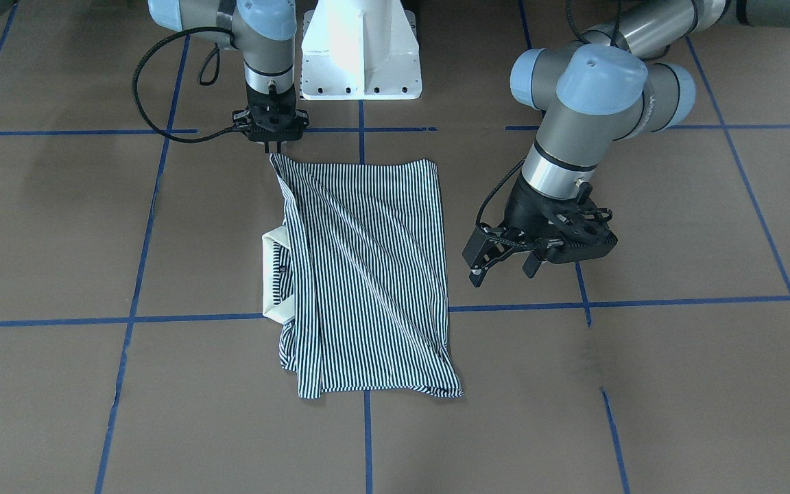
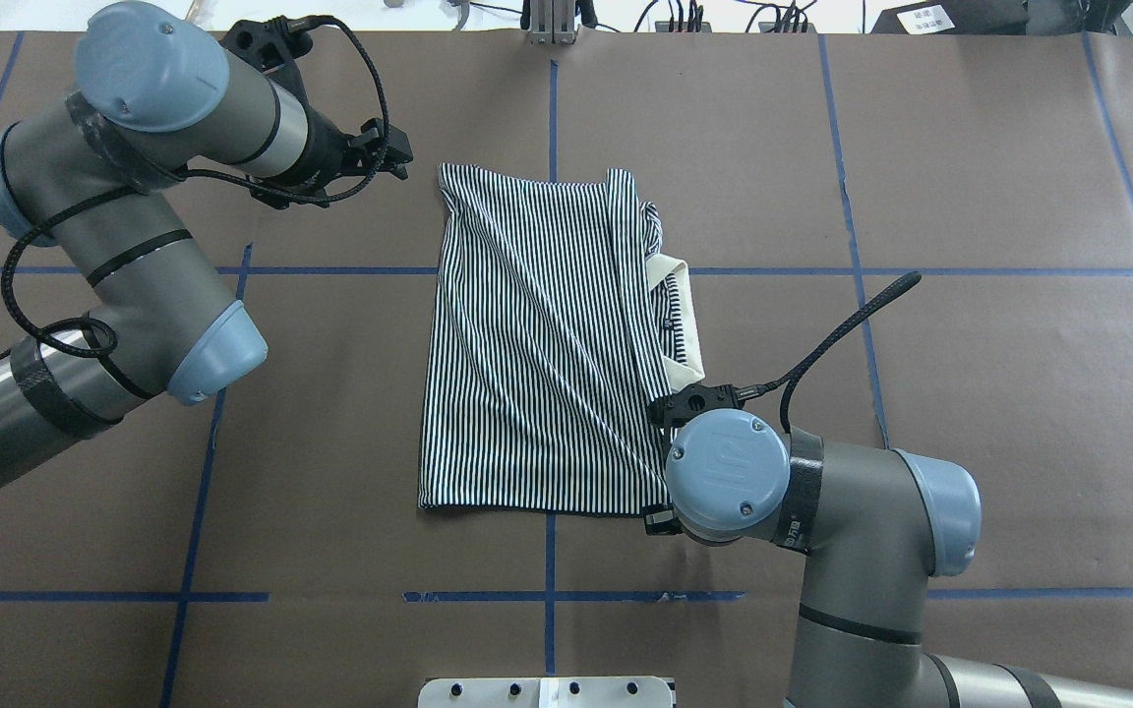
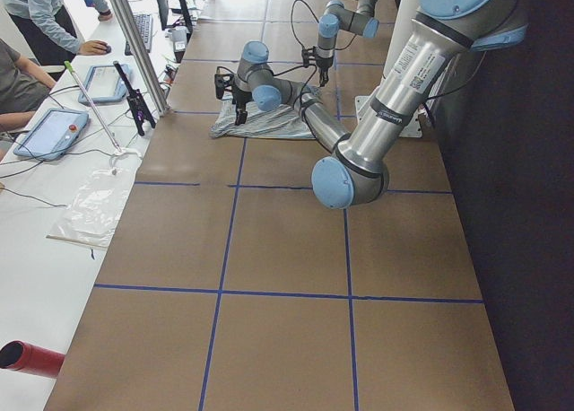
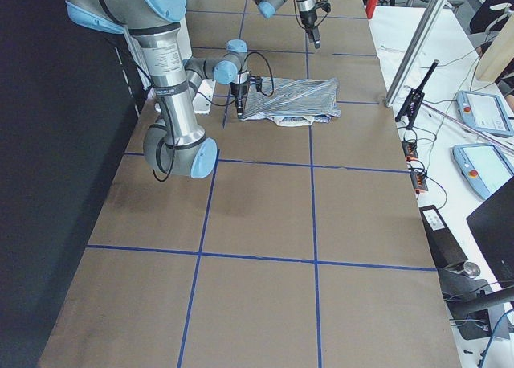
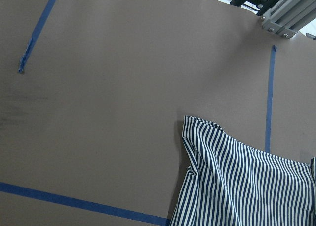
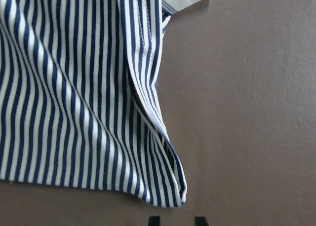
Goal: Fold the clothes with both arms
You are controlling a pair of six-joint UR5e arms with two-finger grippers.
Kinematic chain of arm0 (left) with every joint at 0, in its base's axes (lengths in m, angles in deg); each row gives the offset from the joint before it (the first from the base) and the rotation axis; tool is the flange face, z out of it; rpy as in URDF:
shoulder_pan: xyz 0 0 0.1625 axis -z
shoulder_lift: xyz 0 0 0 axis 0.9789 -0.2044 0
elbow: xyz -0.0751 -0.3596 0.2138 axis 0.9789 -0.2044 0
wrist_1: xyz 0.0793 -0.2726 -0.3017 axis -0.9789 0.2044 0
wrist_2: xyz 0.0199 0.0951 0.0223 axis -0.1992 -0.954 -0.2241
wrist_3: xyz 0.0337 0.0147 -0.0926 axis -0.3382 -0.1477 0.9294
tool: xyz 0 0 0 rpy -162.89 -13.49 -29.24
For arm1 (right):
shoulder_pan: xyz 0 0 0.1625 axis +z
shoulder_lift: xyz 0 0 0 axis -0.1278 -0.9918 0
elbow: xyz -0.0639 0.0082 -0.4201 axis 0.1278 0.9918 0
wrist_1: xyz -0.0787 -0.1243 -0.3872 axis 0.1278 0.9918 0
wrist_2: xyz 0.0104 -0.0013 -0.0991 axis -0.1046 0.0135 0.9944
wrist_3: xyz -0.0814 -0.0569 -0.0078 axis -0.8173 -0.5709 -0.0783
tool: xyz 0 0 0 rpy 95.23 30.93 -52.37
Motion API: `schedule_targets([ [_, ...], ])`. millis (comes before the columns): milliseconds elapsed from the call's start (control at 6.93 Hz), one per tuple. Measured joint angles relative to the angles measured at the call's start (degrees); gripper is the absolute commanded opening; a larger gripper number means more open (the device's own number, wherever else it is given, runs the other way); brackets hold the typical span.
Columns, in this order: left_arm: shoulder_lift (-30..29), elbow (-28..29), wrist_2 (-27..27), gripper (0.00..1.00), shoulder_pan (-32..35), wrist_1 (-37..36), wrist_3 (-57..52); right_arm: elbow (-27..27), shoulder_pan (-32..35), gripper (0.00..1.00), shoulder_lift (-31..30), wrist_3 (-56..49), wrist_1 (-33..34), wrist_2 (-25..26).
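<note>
Polo shirt [image 1: 367,274] lies roughly folded, collar [image 1: 273,278] protruding; right tool [image 1: 273,148] at its corner, left tool [image 1: 503,273] beside it, both released; more folding probably remains.

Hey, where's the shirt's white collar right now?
In the overhead view, the white collar pokes out from the striped shirt's right-hand edge, on the robot's right, just beyond the wrist of the right arm.

Worktop [image 2: 970,393] bare to the right of shirt [image 2: 537,364]; right end effector [image 1: 273,145] hovers at shirt's near-right corner; left end effector [image 2: 401,162] just off far-left corner.
</note>
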Motion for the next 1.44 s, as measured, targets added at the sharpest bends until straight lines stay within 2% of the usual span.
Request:
schedule_targets([
  [289,-0.1,0.3,0.0,1.0,0.0,0.3,-0.3,1.5,5.5,1.0,3.0,-2.6,-0.3,0.0],
  [433,-0.1,0.3,0.0,1.0,0.0,0.3,-0.4,5.2,8.6,1.0,6.8,-5.2,-0.4,-0.1],
  [578,-0.2,0.3,0.1,1.0,0.0,0.3,-0.5,11.2,10.9,1.0,11.5,-7.1,-1.2,-0.2],
  [866,-0.1,0.4,0.1,1.0,0.0,0.3,-0.6,24.7,13.1,1.0,18.3,-9.7,-7.5,-0.7],
  [1011,-0.1,0.4,0.1,1.0,0.0,0.3,-0.7,27.8,13.7,1.0,19.2,-11.1,-8.5,-2.1],
  [1444,0.0,0.4,0.1,1.0,0.0,0.3,-0.8,29.7,14.5,1.0,18.8,-14.3,-5.0,-5.2],
])
